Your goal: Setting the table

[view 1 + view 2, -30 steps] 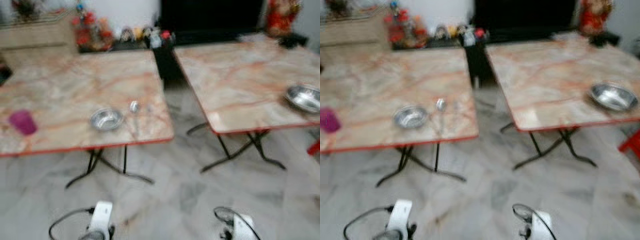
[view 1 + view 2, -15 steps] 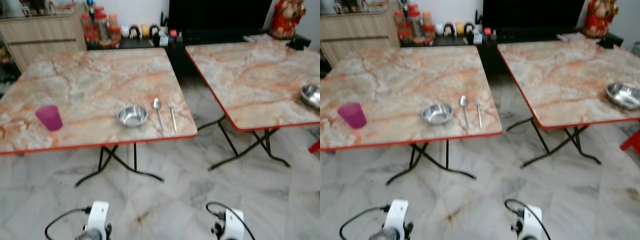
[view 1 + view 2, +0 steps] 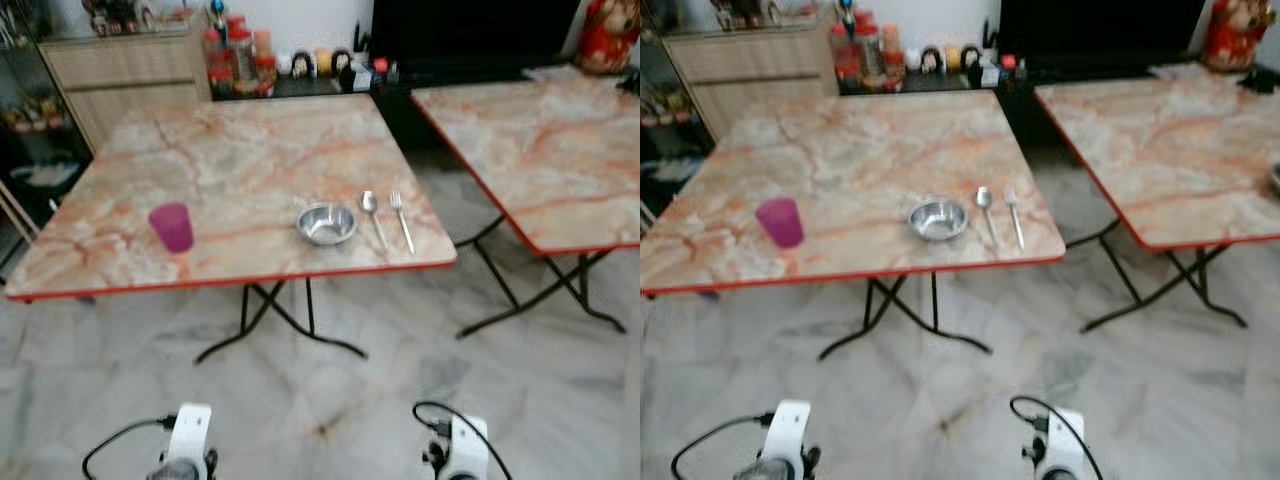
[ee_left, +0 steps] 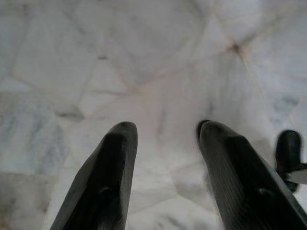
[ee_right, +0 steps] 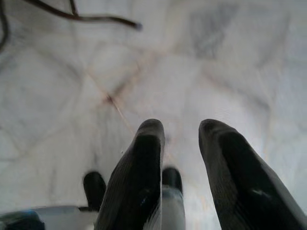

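While both arms hang low above the pale grey marble-tiled floor [image 3: 350,400], the left hand [image 4: 165,139] points down at the tiles with its two black fingers [image 4: 112,167] apart and nothing between them, and the right hand [image 5: 182,139] hangs the same way, fingers [image 5: 139,167] apart and empty. In the head views the white wrist ends of the two arms sit at the near edge, well short of the furniture.

Ahead stands a square folding surface with a peach marble-pattern top and red rim [image 3: 230,160] on black crossed legs. On its near part, towards the left, stands an upright translucent purple plastic cup [image 3: 172,226]. Towards the near right corner sits a small round steel bowl [image 3: 326,222], upright and seemingly empty. Just to the right of the bowl lies a steel spoon [image 3: 372,213], handle pointing near, and just beside the spoon on the right lies a steel fork [image 3: 401,218], roughly parallel to it; the two are apart.

To the right, across a gap of floor, stands a second matching marble-pattern surface [image 3: 540,140]. At the far side are a light wooden cabinet [image 3: 130,75], a row of jars and bottles [image 3: 240,60] and a red figurine [image 3: 607,35]
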Controlling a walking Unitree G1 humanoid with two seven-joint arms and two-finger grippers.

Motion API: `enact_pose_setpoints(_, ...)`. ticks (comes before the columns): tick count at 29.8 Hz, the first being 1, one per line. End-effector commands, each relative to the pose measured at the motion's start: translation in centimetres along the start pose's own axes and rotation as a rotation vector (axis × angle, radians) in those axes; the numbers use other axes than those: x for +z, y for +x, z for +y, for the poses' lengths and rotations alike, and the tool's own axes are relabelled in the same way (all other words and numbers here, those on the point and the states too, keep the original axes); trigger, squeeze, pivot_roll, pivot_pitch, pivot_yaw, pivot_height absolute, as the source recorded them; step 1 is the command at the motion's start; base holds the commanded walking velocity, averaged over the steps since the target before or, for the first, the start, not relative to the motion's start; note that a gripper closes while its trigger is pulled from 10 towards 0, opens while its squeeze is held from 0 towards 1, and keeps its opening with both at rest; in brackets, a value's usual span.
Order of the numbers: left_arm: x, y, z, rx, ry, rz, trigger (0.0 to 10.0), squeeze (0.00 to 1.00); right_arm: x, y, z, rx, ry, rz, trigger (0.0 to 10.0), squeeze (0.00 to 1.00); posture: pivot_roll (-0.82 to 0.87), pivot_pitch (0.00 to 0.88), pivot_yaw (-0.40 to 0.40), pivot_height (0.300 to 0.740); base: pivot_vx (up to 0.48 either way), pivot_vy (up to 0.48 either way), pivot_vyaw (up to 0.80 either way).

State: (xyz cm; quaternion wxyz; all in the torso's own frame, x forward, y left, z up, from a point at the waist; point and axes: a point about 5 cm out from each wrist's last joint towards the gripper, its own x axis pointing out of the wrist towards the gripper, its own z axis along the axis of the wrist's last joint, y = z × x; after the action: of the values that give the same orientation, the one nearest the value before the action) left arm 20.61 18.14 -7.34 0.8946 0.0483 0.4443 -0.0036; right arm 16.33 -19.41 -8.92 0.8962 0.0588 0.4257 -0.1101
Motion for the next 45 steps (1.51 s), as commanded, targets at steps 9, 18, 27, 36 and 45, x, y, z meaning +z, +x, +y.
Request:
enact_pose_setpoints(9, 0.18, 0.01, 0.29, 0.010, 0.000, -0.005, 10.0, 0.00, 0.77, 0.21, 0.44, 0.010, 0.010, -0.021, 10.0, 0.00, -0.03, 0.000, 0.022, 0.740, 0.000, 0.000, 0.00)
enact_pose_setpoints(18, 0.22, 0.02, 0.26, 0.009, -0.007, -0.008, 10.0, 0.00, 0.81, 0.22, 0.45, 0.010, -0.021, -0.023, 10.0, 0.00, -0.03, 0.000, 0.022, 0.740, 0.000, 0.000, 0.18)
enact_pose_setpoints(27, 0.07, 0.00, 0.16, 0.003, -0.003, -0.005, 10.0, 0.00, 0.73, 0.19, 0.36, 0.002, 0.018, -0.024, 10.0, 0.00, -0.04, 0.000, 0.025, 0.740, 0.000, 0.000, 0.15)
enact_pose_setpoints(36, -0.05, -0.02, 0.09, 0.000, 0.001, -0.004, 10.0, 0.00, 0.70, 0.18, 0.32, 0.003, 0.026, -0.023, 10.0, 0.00, -0.04, 0.000, 0.023, 0.740, 0.000, 0.000, -0.08)
enact_pose_setpoints(45, -0.19, -0.05, 0.16, -0.001, 0.009, 0.000, 10.0, 0.00, 1.04, 0.25, 0.45, 0.008, 0.010, -0.036, 10.0, 0.00, -0.04, 0.000, 0.025, 0.740, 0.000, 0.000, -0.18)
